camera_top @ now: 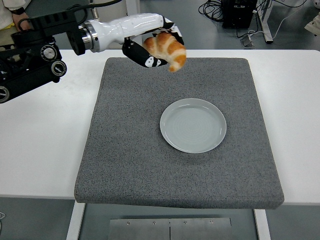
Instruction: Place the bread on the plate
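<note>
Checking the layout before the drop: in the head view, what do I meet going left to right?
Left arm → left hand gripping the croissant, held up over the grey mat's far edge → empty plate on the mat → bare white table at the right.

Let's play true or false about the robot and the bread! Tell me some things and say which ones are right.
1. The left robot hand is holding the bread. True.
2. The bread is already lying on the plate. False: it is up in the air, over the far part of the grey mat.
3. The plate has nothing on it. True.
4. The plate sits straight on the white table. False: it sits on the grey mat.
5. Both robot arms are reaching over the table. False: only the left arm shows.
</note>
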Robot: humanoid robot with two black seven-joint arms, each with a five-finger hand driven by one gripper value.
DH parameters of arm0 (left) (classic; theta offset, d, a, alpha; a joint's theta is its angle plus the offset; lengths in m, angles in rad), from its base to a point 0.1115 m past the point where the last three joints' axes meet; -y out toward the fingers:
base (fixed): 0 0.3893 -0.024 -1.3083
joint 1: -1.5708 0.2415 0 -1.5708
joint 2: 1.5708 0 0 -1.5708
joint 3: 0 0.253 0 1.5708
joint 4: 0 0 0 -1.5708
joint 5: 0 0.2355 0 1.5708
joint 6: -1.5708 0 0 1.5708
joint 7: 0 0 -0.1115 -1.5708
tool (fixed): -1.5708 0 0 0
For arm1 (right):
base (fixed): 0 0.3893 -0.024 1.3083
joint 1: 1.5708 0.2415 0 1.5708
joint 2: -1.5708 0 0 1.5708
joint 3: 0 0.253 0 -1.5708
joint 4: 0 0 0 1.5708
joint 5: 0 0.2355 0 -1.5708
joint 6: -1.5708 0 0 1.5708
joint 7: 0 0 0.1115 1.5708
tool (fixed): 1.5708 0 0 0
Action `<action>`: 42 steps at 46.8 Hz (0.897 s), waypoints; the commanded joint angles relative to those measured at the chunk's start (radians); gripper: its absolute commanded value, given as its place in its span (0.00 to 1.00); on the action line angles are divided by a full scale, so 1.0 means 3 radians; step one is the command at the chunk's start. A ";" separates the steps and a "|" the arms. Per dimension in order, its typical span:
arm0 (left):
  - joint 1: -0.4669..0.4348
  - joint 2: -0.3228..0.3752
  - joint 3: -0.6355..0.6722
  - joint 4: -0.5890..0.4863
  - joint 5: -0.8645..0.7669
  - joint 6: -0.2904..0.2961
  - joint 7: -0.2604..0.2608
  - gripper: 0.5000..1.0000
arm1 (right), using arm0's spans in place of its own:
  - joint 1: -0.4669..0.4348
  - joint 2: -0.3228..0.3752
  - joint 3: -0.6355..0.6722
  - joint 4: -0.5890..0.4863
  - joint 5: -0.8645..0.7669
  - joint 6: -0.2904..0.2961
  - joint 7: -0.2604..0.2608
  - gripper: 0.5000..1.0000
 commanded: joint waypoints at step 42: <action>0.0187 -0.1129 0.0386 0.0752 0.0141 0.0027 -0.0052 0.00 | 0.0000 0.0000 0.0000 0.0000 0.0000 -0.0001 0.0001 1.00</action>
